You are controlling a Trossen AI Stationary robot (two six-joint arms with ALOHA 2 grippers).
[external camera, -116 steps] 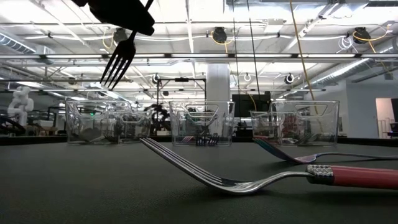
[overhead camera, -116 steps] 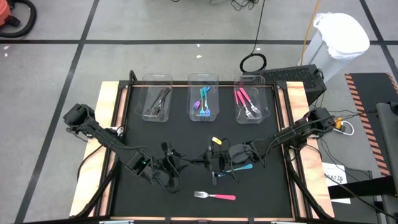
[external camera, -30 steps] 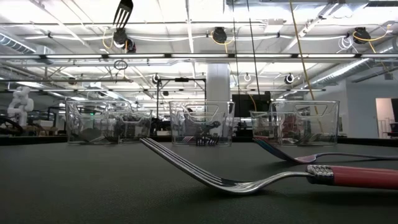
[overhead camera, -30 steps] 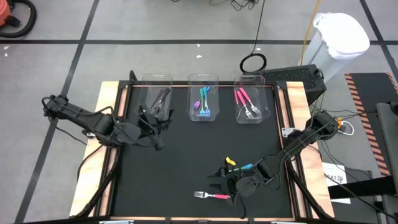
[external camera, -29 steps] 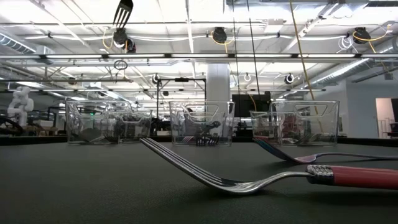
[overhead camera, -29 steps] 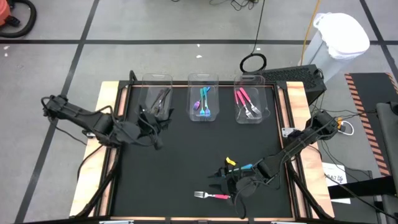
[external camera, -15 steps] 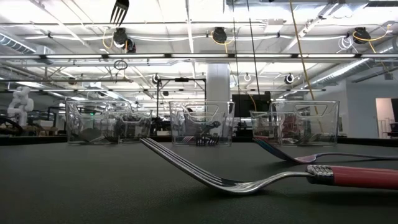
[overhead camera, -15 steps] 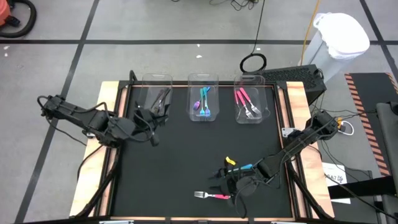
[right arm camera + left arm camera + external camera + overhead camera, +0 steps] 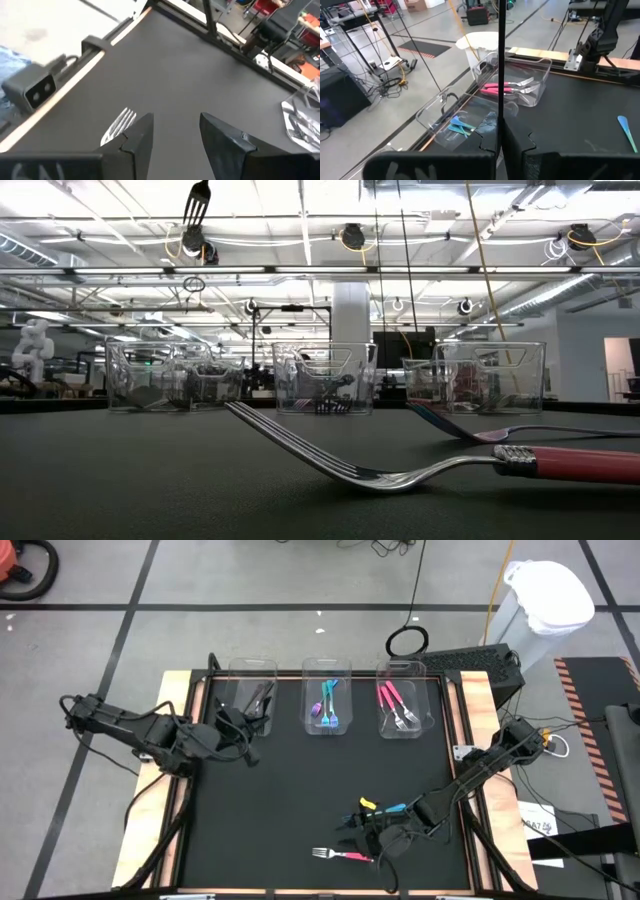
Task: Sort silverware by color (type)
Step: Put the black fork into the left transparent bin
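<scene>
- High view: overhead, straight down, whole table (image 9: 330, 780) mid-frame, bins (image 9: 327, 708) along its upper edge.
- Low view: at mat level, facing the bins (image 9: 325, 378); pink fork (image 9: 420, 465) very near, lower right.
- Left wrist view: looks across the bins (image 9: 512, 87), close.
- Right wrist view: close above the mat, fork tines (image 9: 119, 125) lower left.

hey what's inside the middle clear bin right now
The middle bin holds blue and teal-handled silverware, lying lengthwise, plus one purple-looking piece at its left. How many pieces there are can't be counted, since they overlap; anything underneath them is hidden.
</scene>
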